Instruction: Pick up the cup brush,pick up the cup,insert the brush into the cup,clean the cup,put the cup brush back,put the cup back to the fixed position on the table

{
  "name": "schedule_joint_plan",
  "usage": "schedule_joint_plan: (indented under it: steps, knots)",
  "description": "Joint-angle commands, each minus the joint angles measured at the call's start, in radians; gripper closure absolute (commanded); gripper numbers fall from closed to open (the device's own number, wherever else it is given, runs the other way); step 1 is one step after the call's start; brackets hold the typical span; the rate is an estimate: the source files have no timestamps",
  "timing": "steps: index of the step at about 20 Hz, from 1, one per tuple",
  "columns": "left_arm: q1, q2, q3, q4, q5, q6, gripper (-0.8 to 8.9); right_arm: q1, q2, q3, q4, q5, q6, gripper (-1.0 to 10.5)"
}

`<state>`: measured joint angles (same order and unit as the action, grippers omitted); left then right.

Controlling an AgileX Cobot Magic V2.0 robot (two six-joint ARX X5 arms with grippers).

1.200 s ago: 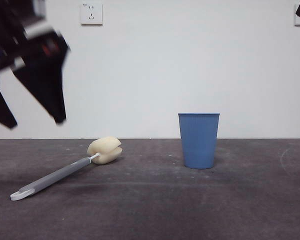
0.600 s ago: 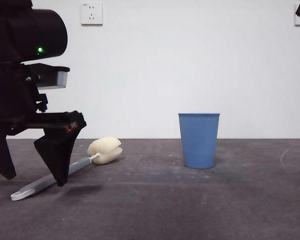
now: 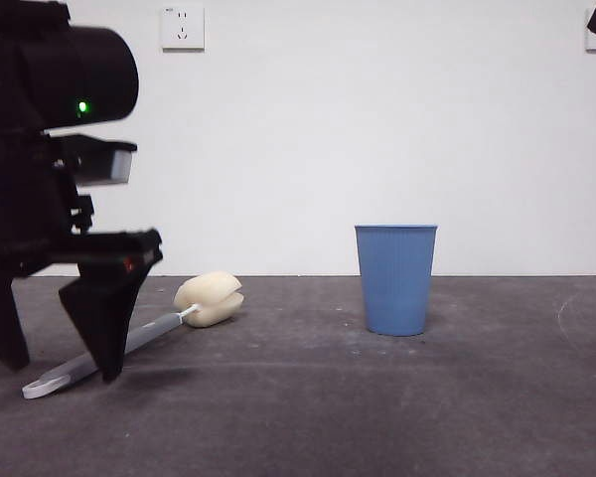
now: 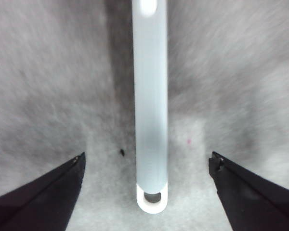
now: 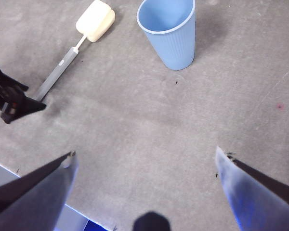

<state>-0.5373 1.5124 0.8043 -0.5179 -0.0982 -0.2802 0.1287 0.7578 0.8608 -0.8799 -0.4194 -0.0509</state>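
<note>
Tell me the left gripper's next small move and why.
Probably lower a touch and close. The left gripper is open, its jaws either side of the brush handle, which lies flat on the table, ungripped. The cup stands apart.

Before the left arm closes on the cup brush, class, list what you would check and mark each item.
1. Left gripper open: ok.
2. Handle of the cup brush centred between its fingers: ok.
3. Fingers low enough to grip: cannot tell.
4. Cup brush lying flat on the table: ok.
5. Cup upright, apart from the brush: ok.
6. Right gripper open, waiting away: ok.
</note>
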Motion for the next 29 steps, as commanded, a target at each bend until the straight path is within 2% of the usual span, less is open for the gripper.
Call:
schedule_joint_plan:
  steps: [1,3,7,10,20,23,29]
  knots:
    - [-0.012,0.032,0.002,-0.011,-0.002,-0.027,3.83,-0.002,0.000,0.003,0.004,-0.001,0.009,4.6]
    - [-0.017,0.032,0.002,-0.007,-0.003,-0.034,4.13,-0.002,0.000,0.003,0.005,-0.001,0.009,4.6]
    - [-0.018,0.031,0.002,-0.028,0.002,-0.034,6.98,-0.002,0.000,0.003,0.004,-0.001,0.009,4.7]
    - [-0.018,0.029,0.002,-0.045,0.002,-0.034,8.22,-0.002,0.000,0.003,0.004,0.000,0.009,4.7]
    - [-0.017,-0.020,0.005,-0.066,0.028,-0.031,8.22,-0.002,0.000,0.003,0.003,-0.001,0.010,4.7]
    - [-0.017,-0.057,0.035,-0.094,0.027,-0.029,8.22,-0.002,0.002,0.003,0.003,-0.001,0.053,4.7]
    - [-0.018,-0.102,0.100,-0.159,0.028,0.021,8.22,-0.002,0.014,0.002,0.010,-0.002,0.049,4.7]
